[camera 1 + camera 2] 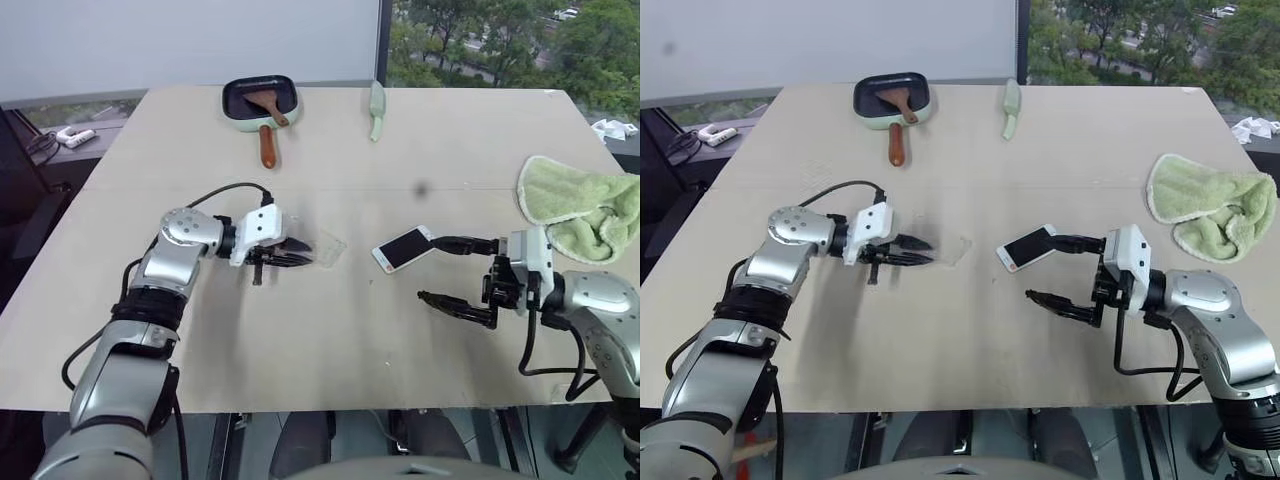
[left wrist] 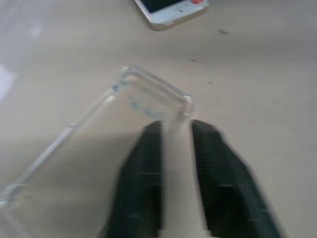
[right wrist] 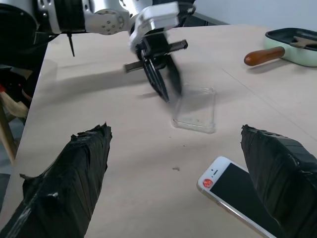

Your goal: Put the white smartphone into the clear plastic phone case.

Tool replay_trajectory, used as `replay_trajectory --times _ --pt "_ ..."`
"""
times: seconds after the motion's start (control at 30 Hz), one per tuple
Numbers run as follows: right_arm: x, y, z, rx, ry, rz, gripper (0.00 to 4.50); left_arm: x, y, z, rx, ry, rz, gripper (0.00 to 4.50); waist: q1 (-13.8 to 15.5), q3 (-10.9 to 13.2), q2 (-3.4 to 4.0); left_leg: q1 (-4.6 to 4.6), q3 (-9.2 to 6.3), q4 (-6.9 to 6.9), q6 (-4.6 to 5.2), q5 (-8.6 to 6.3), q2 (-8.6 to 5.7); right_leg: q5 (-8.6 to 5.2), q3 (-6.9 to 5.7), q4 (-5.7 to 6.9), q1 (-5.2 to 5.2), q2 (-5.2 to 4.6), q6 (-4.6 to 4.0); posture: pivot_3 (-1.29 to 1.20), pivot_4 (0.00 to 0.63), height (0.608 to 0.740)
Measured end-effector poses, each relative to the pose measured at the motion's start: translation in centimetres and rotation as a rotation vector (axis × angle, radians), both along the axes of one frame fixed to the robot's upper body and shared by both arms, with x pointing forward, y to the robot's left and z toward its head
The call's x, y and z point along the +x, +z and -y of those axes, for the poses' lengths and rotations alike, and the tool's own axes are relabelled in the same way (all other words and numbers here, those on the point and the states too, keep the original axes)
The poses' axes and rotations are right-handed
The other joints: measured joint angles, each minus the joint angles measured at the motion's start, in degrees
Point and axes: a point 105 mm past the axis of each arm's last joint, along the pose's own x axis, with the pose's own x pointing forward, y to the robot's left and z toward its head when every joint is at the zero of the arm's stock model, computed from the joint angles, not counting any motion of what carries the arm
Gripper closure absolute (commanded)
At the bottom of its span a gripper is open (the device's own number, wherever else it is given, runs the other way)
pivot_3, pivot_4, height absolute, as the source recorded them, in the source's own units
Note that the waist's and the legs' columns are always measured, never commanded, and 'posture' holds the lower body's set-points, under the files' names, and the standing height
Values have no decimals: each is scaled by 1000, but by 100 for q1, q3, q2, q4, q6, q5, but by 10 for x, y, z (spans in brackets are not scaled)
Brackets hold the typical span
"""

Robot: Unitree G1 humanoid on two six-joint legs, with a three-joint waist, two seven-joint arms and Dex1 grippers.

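Upper-floor office: table (image 1: 300, 330) beside treetop window (image 1: 480, 40).

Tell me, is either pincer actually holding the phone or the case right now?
Neither. The left pincer stands slightly open beside the clear case. The right pincer gapes wide around the white phone, not gripping it.

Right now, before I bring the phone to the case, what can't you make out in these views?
- Clear plastic phone case: nearly invisible in the head views, only a faint outline.
- Whether the left claw touches the case: blurred in the left wrist view.
- White smartphone: cut off by the frame edge in both wrist views; its far end sits behind the right claw finger.
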Motion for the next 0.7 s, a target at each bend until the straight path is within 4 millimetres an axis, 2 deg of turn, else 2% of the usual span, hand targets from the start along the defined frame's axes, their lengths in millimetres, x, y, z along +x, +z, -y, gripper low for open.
replay_trajectory --times 0.1,0.2,0.5,0.53,0.6,0.67,0.7 --pt "0 -1 -1 0 2 -1 0 1 -4 -4 29 -14 1 2207 -2 0 0 0 3 0 0 0 -1 0 1 -1 0 -1 0 0 150 740" --pt "0 -1 -1 0 -2 0 0 -2 -24 -11 92 -14 -60 2207 -7 0 0 0 1 0 0 0 0 0 0 0 0 1 0 0 150 740" --pt "0 -3 0 0 -19 -7 0 13 -26 -10 185 -30 -46 2207 11 -14 13 31 -2 3 1 1 -4 1 0 9 26 -1 -1 0 150 740" --pt "0 -3 0 0 -19 -8 0 14 -27 -10 186 -27 -49 2703 13 -15 15 48 -3 3 1 2 -4 0 0 11 40 -1 -2 0 150 740" --pt "0 -3 1 0 -20 -10 0 15 -31 -9 181 -23 -66 3361 13 -15 16 96 -2 2 1 1 -4 -14 1 10 84 0 -16 0 150 740" --pt "-1 -2 0 -3 -17 -7 0 18 -31 -9 174 1 -65 4328 8 -16 14 113 -4 3 1 1 -2 -27 2 9 105 -1 0 0 150 740" --pt "-1 -3 0 -3 -17 -8 0 19 -31 -9 173 6 -62 4427 7 -16 14 113 -3 4 1 1 -2 -26 3 9 105 -1 0 0 150 740"
